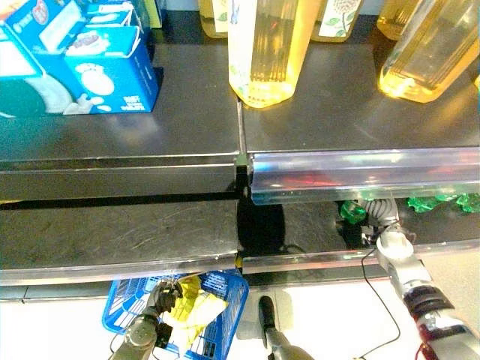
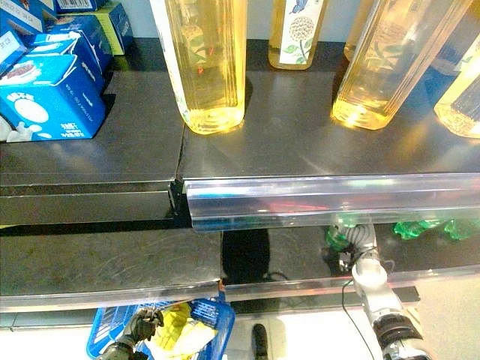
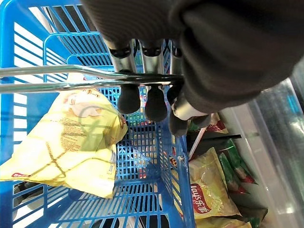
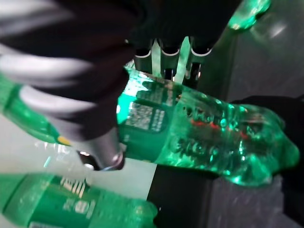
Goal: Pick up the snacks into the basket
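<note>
Reaching under the shelf [image 2: 315, 154], my right hand [image 4: 118, 85] had a green bottle [image 4: 209, 137] between thumb and fingers, its long axis lying across the palm, neck end on the thumb's side. More green bottles [image 1: 442, 201] lay just beside it on the lower shelf. My left hand [image 3: 156, 85] was curled round the wire handle [image 3: 57, 78] of the blue basket [image 1: 217, 289], which hung below and to the left, a yellow snack bag [image 3: 71, 147] already inside. I judged the bottle needed carrying leftward and down.
</note>
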Robot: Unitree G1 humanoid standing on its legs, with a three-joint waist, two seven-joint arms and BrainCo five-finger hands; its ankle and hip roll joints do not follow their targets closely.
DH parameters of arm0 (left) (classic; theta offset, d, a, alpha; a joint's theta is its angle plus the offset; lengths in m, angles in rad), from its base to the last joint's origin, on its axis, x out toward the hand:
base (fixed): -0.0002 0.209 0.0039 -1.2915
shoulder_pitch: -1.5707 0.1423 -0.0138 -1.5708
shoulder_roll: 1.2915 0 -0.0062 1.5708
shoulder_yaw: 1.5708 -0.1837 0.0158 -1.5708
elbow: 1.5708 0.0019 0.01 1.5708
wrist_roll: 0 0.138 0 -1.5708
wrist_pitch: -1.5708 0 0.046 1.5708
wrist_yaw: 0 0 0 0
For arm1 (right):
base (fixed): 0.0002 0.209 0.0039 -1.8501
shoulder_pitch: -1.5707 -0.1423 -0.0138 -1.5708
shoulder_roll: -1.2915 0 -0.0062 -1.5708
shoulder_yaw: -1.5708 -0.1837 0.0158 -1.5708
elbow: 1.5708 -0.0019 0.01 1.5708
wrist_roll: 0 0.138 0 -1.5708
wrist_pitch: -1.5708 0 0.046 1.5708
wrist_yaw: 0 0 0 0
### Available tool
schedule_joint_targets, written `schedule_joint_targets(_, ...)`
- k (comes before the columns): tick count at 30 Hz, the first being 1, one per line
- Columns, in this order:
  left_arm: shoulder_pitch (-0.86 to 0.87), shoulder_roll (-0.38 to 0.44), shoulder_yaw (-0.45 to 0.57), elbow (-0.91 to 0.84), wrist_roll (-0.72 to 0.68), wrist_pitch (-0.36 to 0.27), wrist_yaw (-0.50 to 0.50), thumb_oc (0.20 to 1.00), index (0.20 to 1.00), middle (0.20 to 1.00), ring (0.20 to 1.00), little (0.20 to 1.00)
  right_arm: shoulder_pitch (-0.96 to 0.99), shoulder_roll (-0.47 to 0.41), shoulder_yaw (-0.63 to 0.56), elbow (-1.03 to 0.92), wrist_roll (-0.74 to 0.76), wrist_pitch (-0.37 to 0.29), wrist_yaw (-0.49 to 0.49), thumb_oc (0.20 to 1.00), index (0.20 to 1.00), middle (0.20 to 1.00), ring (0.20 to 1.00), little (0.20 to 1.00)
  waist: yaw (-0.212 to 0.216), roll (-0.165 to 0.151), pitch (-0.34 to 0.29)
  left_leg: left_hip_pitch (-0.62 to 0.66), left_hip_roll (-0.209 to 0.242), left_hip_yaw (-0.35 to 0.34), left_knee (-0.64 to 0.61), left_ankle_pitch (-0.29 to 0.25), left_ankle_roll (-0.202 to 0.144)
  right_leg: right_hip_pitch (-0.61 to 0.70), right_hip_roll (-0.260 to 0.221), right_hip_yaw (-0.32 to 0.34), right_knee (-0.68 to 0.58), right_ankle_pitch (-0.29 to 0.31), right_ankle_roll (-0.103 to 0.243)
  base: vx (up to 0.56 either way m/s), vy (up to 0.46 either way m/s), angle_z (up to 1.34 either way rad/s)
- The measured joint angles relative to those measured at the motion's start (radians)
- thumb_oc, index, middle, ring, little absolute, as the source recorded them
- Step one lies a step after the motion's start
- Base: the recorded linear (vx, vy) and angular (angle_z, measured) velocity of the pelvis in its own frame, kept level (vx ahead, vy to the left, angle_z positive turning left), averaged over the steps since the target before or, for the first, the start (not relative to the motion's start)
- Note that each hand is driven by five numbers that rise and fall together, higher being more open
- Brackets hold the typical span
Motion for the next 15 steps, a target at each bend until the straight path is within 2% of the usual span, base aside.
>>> schedule_joint_targets(6, -0.01, 0.0, 0.0, 0.0, -0.008, 0.0, 0.0, 0.2, 0.2, 0.2, 0.2, 0.2, -0.008, 0.002, 0.001, 0.008, 0.008, 0.007, 0.01, 0.2, 0.2, 0.2, 0.2, 0.2, 0.022, 0.001, 0.0, -0.008, 0.0, -0.014, 0.006, 0.0, 0.0, -0.001, -0.002, -0.011, -0.001, 0.0, 0.0, 0.0, -0.007, 0.05)
schedule_joint_targets(15, -0.018, 0.0, 0.001, 0.0, -0.008, 0.0, 0.0, 0.2, 0.2, 0.2, 0.2, 0.2, 0.026, 0.005, 0.001, -0.041, 0.028, 0.011, 0.02, 0.2, 0.2, 0.2, 0.2, 0.2, 0.024, 0.002, -0.001, -0.018, -0.002, -0.027, 0.011, 0.0, -0.001, -0.001, -0.005, -0.028, -0.002, 0.0, 0.0, 0.01, -0.002, 0.05)
